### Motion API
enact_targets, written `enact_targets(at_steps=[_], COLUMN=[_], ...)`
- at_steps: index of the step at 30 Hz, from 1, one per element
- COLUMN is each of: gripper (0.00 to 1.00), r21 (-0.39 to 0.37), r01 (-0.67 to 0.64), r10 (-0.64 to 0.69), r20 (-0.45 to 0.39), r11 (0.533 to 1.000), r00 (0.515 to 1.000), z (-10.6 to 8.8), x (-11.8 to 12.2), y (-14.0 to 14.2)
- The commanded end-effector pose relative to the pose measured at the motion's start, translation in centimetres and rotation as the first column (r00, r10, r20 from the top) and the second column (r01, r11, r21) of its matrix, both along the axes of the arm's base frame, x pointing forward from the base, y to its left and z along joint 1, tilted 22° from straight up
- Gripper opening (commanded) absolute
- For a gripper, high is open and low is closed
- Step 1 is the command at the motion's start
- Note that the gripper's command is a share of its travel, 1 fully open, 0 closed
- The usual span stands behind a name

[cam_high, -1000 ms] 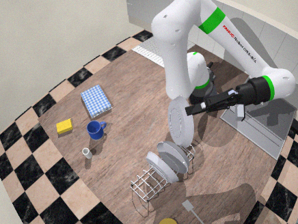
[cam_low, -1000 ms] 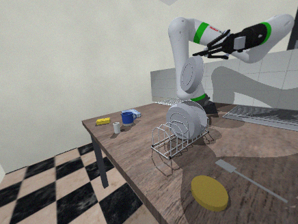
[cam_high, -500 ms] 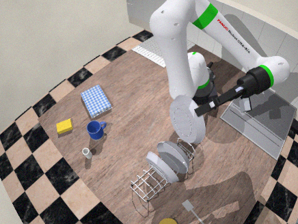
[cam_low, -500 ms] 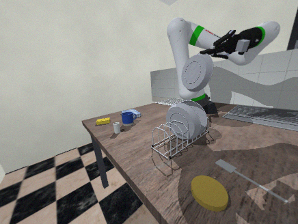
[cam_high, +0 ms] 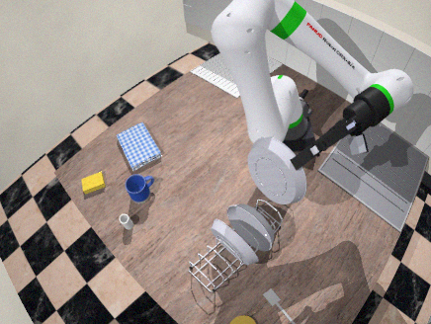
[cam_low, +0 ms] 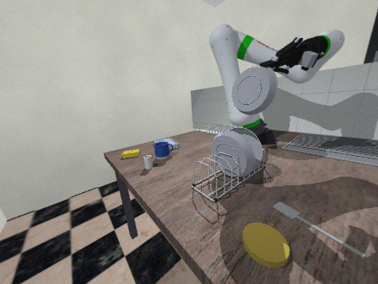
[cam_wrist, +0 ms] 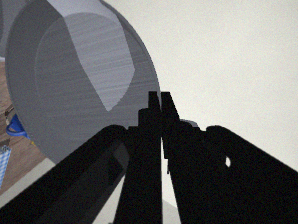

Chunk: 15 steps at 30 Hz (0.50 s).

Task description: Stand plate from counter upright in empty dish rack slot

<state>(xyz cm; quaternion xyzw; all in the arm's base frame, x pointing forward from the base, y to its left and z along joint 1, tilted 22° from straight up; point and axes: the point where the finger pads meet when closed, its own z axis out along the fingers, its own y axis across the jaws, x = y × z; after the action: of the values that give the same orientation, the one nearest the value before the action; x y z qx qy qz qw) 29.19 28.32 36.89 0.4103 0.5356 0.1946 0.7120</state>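
Observation:
My gripper is shut on the rim of a grey plate. The plate hangs in the air, steeply tilted, beyond and above the far end of the wire dish rack. Two other plates stand in the rack: one nearer its middle, one behind it. Slots at the rack's near end are empty. The rack stands on the counter; not all its feet can be made out.
A blue mug, white cup, yellow sponge and checked cloth lie left. A yellow disc and grey-headed utensil lie near the rack. A sink is right.

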Motion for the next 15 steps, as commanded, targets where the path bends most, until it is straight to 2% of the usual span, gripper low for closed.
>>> enact_targets(at_steps=[1,15], gripper=[0.1,0.1], r21=[-0.023,-0.068], r01=[-0.024,-0.068], r10=[0.024,0.064], r20=[-0.021,-0.059], r11=[0.999,0.995], r00=[1.0,0.996], z=[-0.03,-0.2], x=[-0.24,-0.66], y=[0.34,0.91])
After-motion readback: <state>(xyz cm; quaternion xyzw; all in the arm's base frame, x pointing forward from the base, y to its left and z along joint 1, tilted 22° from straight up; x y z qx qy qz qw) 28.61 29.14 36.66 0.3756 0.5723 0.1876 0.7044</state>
